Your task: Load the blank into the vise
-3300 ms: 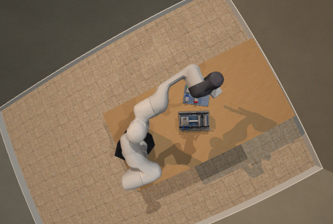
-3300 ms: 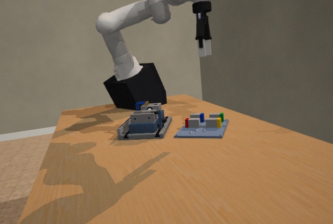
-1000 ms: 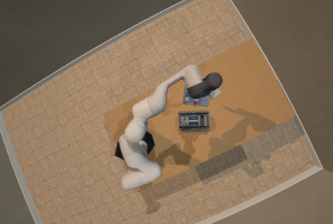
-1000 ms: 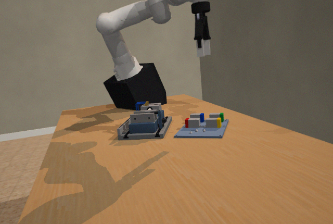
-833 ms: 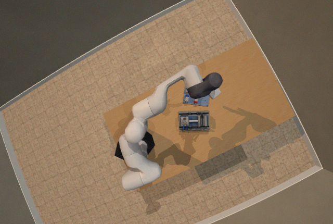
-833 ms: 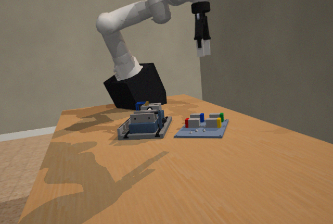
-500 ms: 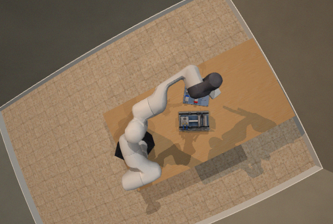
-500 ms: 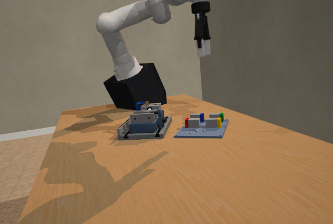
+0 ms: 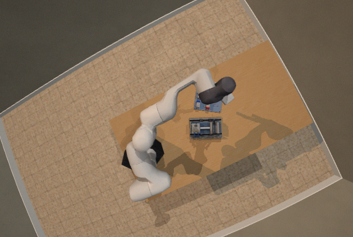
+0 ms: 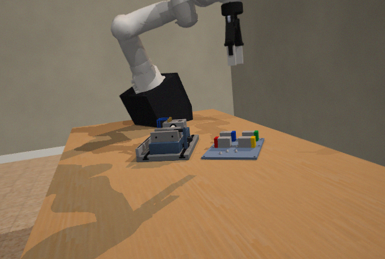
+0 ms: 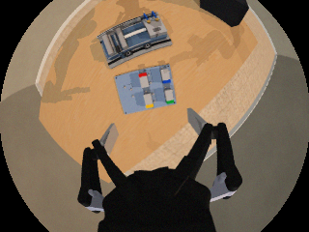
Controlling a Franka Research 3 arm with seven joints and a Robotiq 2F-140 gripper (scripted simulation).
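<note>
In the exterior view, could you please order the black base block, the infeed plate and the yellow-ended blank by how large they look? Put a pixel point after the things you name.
1. Black base block [image 10: 161,100]
2. Infeed plate [image 10: 230,155] [image 11: 126,103] [image 9: 208,109]
3. Yellow-ended blank [image 10: 245,141] [image 11: 148,100]

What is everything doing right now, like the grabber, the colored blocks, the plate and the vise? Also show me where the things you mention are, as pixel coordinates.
Gripper [image 10: 235,64] [image 11: 151,122]: open, holding nothing, up high.
Yellow-ended blank [image 10: 245,141] [image 11: 148,100]: lying on the infeed plate.
Red-ended, blue-ended and green-ended blanks: lying there too.
Infeed plate [image 9: 213,110] [image 10: 230,155] [image 11: 124,99]: flat on the table, holding four blanks.
Milling vise [image 9: 205,136] [image 10: 164,158] [image 11: 140,57]: not loaded.
</note>
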